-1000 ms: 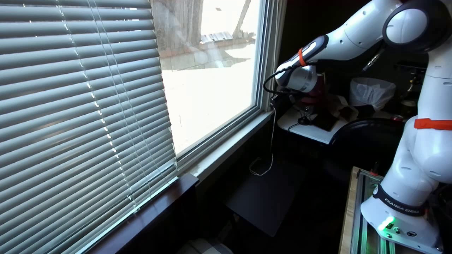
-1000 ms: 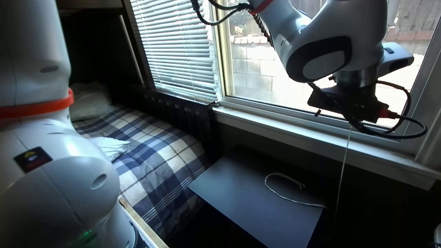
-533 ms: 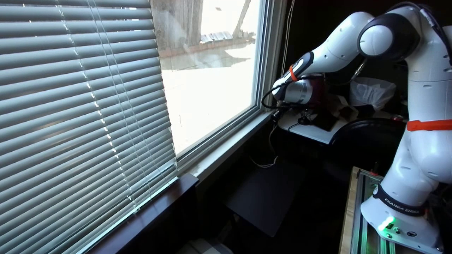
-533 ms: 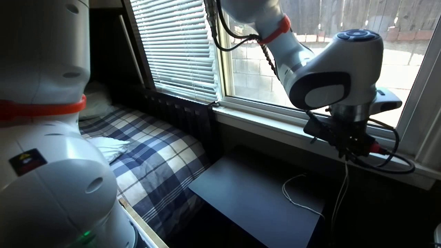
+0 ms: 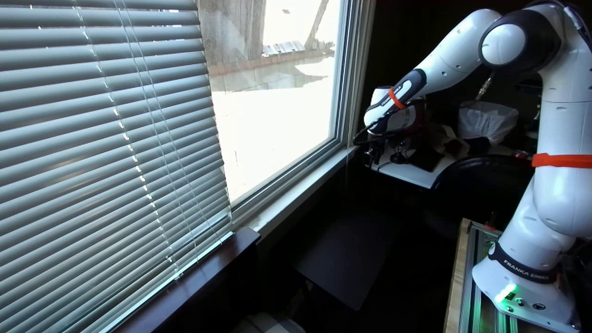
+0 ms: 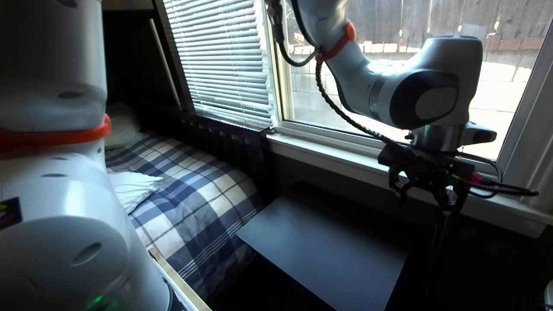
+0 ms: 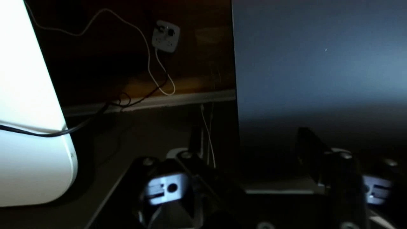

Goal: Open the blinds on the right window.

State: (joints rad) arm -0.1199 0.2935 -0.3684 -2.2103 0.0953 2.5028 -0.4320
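Observation:
The right window (image 5: pixel 277 125) is a bare pane with a bright yard behind it, partly covered by the arm in the other angle on the window (image 6: pixel 510 108). Its blinds are out of view. A thin pale pull cord (image 7: pixel 208 135) hangs down in the wrist view, near the inner side of the left-hand finger (image 7: pixel 196 140). My gripper (image 7: pixel 251 135) is open, its fingers wide apart, with the cord loose between them. In an exterior view the open gripper (image 6: pixel 424 205) stands just in front of the sill, the dim cord (image 6: pixel 438 237) below one finger. The gripper (image 5: pixel 371 159) looks small and dark there.
Lowered slats of a wider blind (image 5: pixel 101 152) cover the neighbouring window. A dark table (image 6: pixel 319 255) lies below the sill (image 6: pixel 345 160). A plaid bed (image 6: pixel 194 185) stands beside it. A white tabletop (image 7: pixel 35 165) and a power strip (image 7: pixel 166 36) show in the wrist view.
The gripper has come down from in front of the glass and its jaws have opened from shut on the cord. The cord's loose end has slid off the dark table.

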